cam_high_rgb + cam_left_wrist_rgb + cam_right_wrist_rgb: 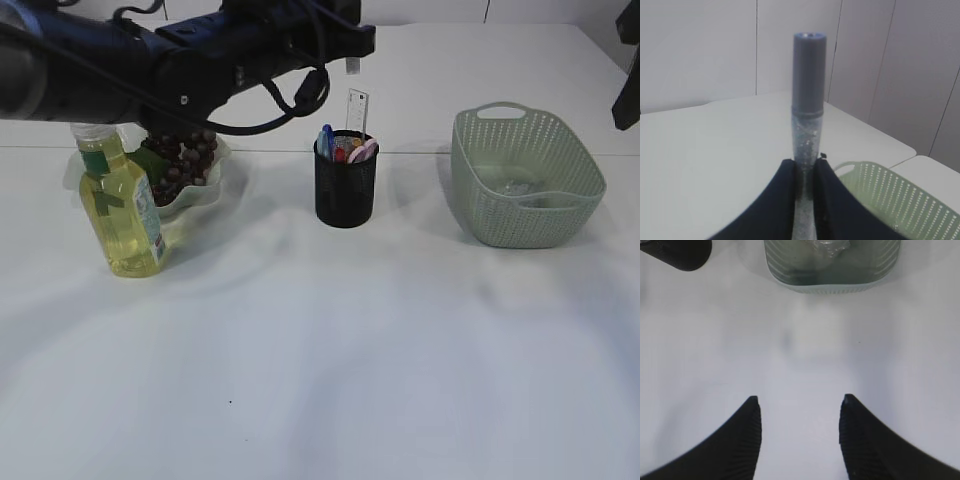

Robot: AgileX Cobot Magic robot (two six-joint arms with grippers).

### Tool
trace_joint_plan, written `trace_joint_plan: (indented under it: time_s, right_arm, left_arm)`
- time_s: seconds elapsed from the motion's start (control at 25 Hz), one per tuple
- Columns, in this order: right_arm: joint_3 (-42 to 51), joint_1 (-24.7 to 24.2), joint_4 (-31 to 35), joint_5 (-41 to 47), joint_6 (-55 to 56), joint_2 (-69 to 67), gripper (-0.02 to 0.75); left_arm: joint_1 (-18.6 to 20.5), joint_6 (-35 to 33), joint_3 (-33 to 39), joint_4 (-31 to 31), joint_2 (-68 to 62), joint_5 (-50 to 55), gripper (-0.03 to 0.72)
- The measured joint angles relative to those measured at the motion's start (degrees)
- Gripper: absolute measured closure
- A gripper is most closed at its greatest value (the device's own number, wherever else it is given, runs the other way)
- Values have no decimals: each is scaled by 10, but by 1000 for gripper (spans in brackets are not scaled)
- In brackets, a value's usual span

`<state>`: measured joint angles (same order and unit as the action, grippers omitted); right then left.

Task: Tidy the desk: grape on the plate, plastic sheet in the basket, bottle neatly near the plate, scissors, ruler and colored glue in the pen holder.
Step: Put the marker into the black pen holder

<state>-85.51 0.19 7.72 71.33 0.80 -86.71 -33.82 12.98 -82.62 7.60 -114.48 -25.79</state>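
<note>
My left gripper is shut on a colored glue tube with a grey cap and glittery body. In the exterior view that gripper hovers above the black mesh pen holder, with the tube's end pointing down. The holder has the clear ruler, a blue item and pink handles in it. Grapes lie on the white plate. The yellow bottle stands upright in front of the plate. My right gripper is open over bare table. Crumpled plastic sheet lies in the green basket.
The table top is white, with wide bare room in front. The left arm stretches across the back from the left. Part of the right arm shows at the right edge, beyond the basket. A dark rounded shape sits at the right wrist view's top left.
</note>
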Motion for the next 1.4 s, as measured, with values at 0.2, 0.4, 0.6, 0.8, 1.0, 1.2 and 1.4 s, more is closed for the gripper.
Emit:
trace_joint_plan:
  time_s: [0.2, 0.4, 0.6, 0.8, 1.0, 1.2, 1.4]
  right_arm:
    - [0, 0, -4, 0, 0, 0, 333]
    - [0, 0, -14, 0, -1, 0, 333]
    - [0, 0, -20, 0, -1, 0, 333]
    - [0, 0, -24, 0, -1, 0, 333]
    - [0, 0, -24, 0, -1, 0, 333]
    - [0, 0, -25, 0, -2, 0, 333]
    - [0, 0, -26, 0, -2, 0, 333]
  left_arm:
    - [0, 0, -41, 2, -53, 0, 613]
    - [2, 0, -64, 2, -88, 0, 610]
    - [8, 0, -73, 2, -110, 0, 609]
    - [16, 0, -74, 2, -112, 3, 609]
    - [28, 0, -75, 2, -122, 3, 608]
    - [32, 0, -75, 2, -138, 10, 608]
    - [32, 0, -75, 2, -141, 10, 608]
